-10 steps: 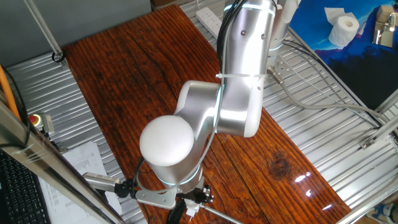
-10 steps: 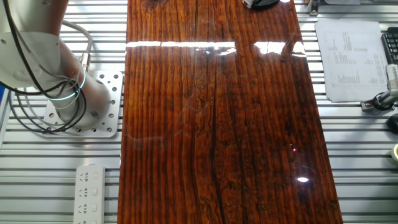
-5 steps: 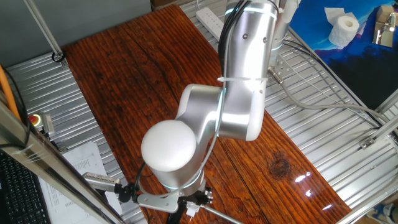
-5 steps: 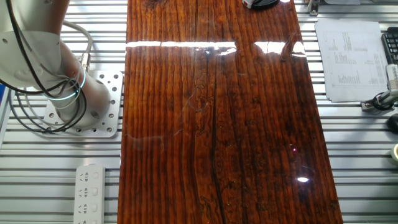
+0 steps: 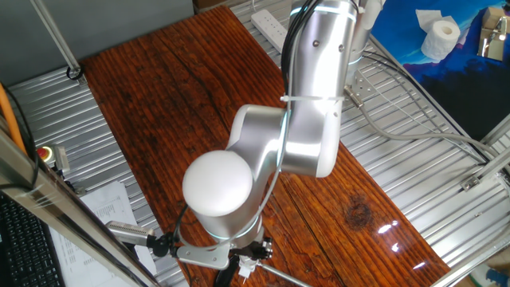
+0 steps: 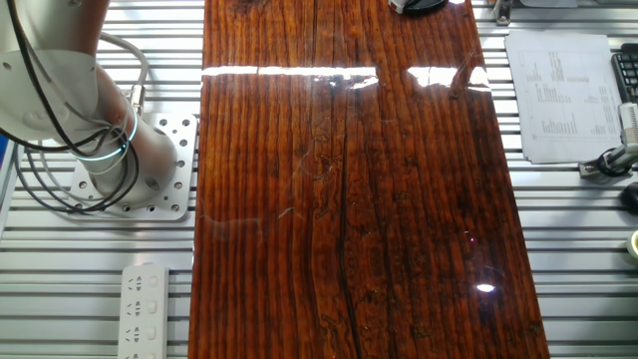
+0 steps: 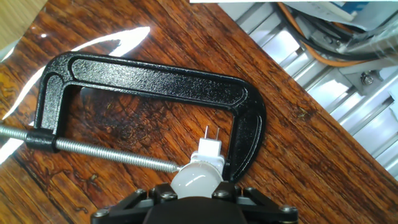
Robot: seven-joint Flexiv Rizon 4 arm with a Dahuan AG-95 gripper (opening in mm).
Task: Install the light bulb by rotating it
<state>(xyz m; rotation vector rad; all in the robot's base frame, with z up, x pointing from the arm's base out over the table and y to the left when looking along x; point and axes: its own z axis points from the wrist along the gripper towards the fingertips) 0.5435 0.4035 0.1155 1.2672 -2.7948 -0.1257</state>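
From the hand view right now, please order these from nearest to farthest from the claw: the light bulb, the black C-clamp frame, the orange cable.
1. The light bulb, held at the claw, pins pointing away.
2. The black C-clamp frame, held above the wooden table, gripping the bulb's base.
3. The orange cable, off the table at upper right.
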